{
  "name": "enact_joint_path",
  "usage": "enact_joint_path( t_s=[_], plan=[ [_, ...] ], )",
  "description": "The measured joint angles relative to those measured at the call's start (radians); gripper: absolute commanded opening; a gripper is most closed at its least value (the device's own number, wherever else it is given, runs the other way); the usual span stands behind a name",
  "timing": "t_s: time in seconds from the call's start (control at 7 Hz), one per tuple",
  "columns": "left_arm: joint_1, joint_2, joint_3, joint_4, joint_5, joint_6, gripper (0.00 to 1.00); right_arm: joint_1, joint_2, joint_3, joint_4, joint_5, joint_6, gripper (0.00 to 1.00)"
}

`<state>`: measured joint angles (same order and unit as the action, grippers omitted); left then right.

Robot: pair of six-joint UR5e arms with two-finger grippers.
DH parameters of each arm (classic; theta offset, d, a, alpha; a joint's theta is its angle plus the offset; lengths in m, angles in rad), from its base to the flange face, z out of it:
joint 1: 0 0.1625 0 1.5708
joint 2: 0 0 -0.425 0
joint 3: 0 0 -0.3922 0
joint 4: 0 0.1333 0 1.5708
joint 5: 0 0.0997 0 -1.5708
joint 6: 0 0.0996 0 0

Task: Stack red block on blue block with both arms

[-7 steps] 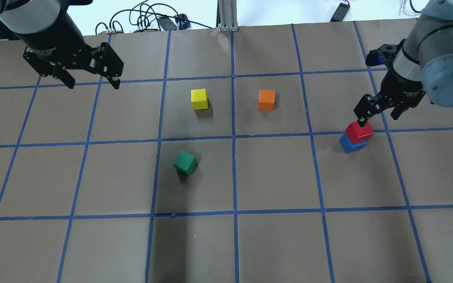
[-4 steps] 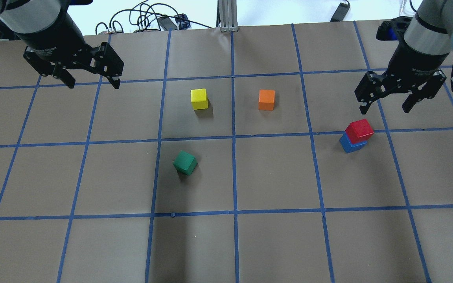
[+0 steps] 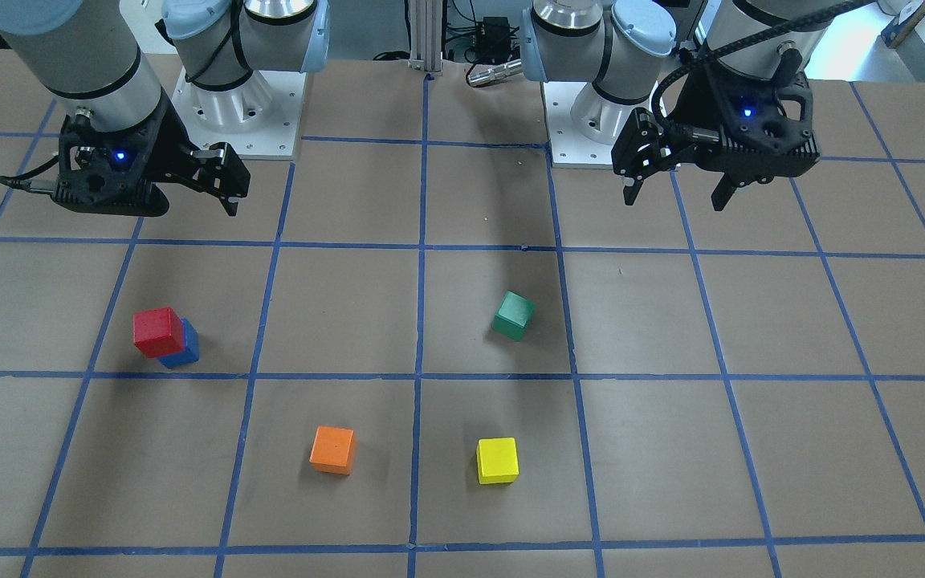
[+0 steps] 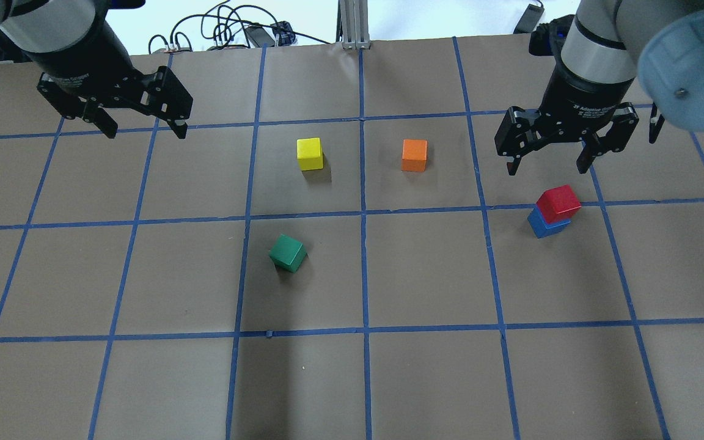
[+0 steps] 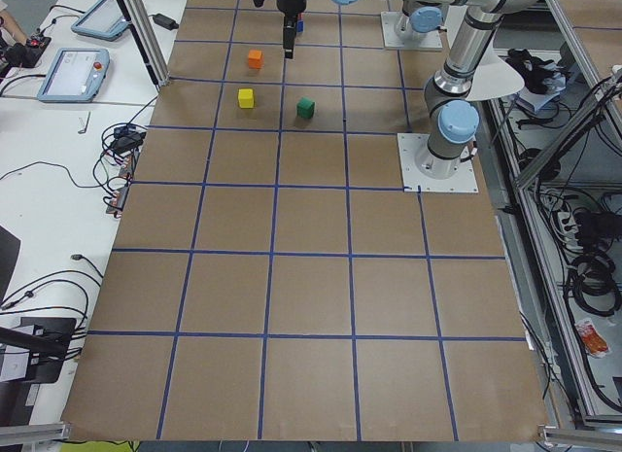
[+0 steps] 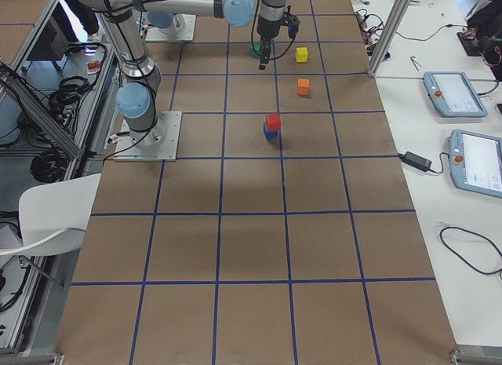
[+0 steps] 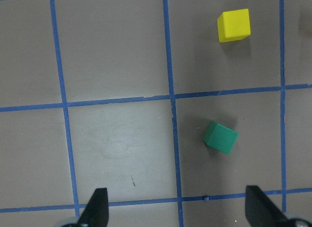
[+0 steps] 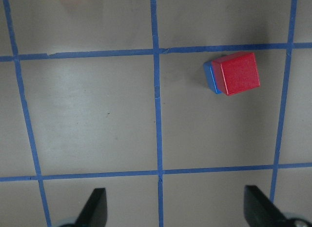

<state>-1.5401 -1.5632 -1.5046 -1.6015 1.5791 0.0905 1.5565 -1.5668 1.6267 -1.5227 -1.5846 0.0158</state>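
The red block (image 4: pixel 558 203) sits on top of the blue block (image 4: pixel 544 227) on the right of the table, shifted a little off centre; the stack also shows in the right wrist view (image 8: pixel 236 73). My right gripper (image 4: pixel 547 167) is open and empty, raised above the table just beyond the stack, touching neither block. My left gripper (image 4: pixel 144 132) is open and empty, raised over the far left of the table, well away from the stack.
A yellow cube (image 4: pixel 309 153) and an orange cube (image 4: pixel 414 155) stand in the far middle squares. A green cube (image 4: pixel 287 253) sits turned at an angle left of centre. Cables lie beyond the far table edge.
My right gripper, open, has drawn back from the red block and swung left in the overhead view. The stack has stayed put. The left arm has not moved.
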Motion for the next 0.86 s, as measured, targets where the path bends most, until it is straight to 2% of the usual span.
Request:
enact_joint_path(
  t_s=[0.86],
  plan=[
    [0.0,0.001,-0.002,0.001,-0.001,0.0,1.0,-0.002,-0.026,0.001,0.005,0.001,-0.005,1.0]
  ],
)
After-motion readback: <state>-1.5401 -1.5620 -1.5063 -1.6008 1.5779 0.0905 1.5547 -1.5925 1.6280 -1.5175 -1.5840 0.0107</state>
